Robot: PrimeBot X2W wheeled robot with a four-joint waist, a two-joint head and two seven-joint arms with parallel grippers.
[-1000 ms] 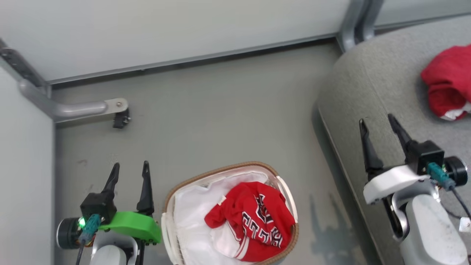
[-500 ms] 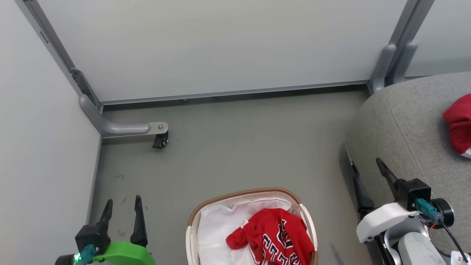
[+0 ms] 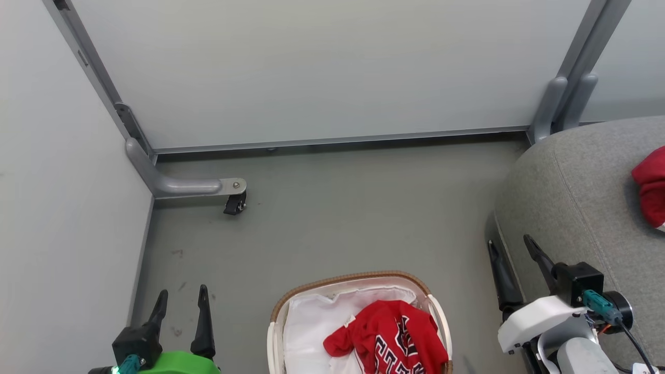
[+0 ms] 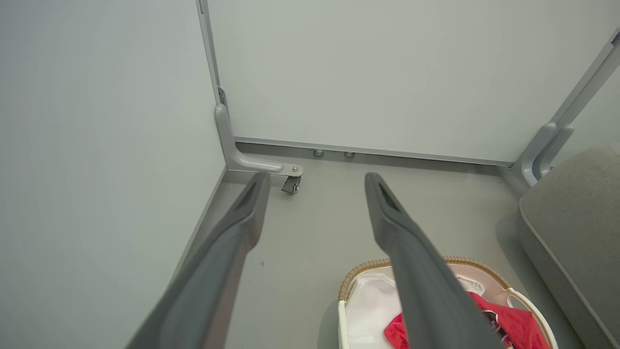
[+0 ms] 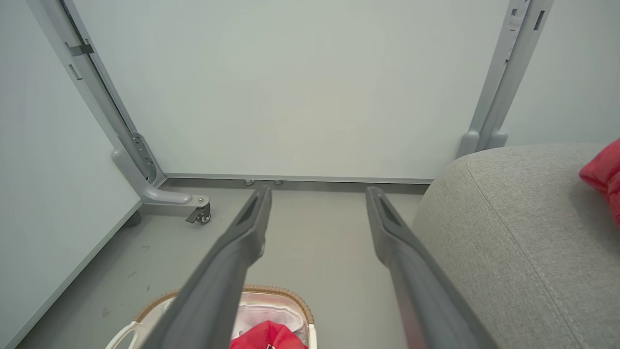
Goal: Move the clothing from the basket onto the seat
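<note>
One red garment with black-and-white lettering [image 3: 387, 337] lies in the white basket [image 3: 353, 277] with the brown woven rim, on the floor at the bottom centre. Another red piece of clothing [image 3: 649, 189] rests on the grey seat [image 3: 576, 197] at the right edge. My left gripper [image 3: 182, 298] stands open to the left of the basket, nothing between its fingers. My right gripper [image 3: 511, 246] is open and empty at the seat's left edge. The left wrist view shows the basket [image 4: 361, 276] and garment [image 4: 513, 325]; the right wrist view shows the seat [image 5: 508, 218] and red clothing [image 5: 603, 177].
Grey partition walls close the back and left. A metal foot with a small black caster [image 3: 234, 203] juts onto the floor at the left. A grey post [image 3: 563, 104] stands behind the seat. A white liner [image 3: 306, 332] lines the basket.
The head camera has tilted up, so basket, seat and grippers sit lower in view and more wall shows. Both grippers stay open and empty.
</note>
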